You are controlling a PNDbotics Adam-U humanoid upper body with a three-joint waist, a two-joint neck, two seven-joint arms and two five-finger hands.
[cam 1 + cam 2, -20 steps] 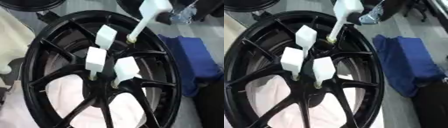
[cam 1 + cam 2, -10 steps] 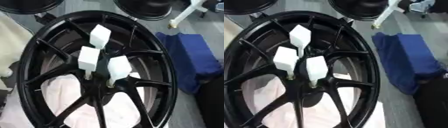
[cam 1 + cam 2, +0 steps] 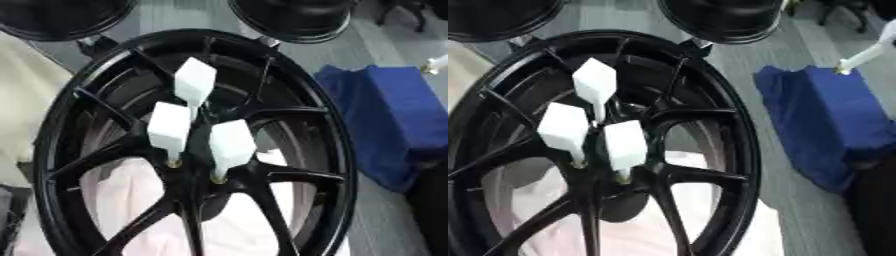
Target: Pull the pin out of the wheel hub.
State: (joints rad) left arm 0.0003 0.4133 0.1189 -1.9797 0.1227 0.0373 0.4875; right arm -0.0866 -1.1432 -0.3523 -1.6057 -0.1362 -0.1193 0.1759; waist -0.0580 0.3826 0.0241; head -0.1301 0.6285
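- Nearest the camera, a pale cloth [image 3: 122, 200] shows through the lower spokes of the black wheel hub [image 3: 325, 150], which fills most of the view.
- No robot hand shows in either view, so I cannot tell how the fingers are set or which hand is nearer the work.
- Around the hub's centre sit three white pins in a tight cluster. The left pin [image 3: 168, 131] and the right pin [image 3: 232, 145] are closest to us, side by side and almost touching.
- The upper pin [image 3: 194, 82] stands just behind them, its block head clear above the other two.
- Each pin is a chunky white block head on a thin stem, with a brass-coloured tip seated at the hub face.
- The long axis is what the coming pull depends on. All three stems run from the hub face up toward the far side of the view, so I judge the draw has to follow that line, straight back off the face.
- Further right, a fourth, loose pin [image 3: 866, 52] hangs at the view's edge, tip down over a blue pad [image 3: 833, 115] and well apart from the hub. What holds it is out of view.
- Farthest off, two more dark wheels [image 3: 293, 17] lie on the floor.
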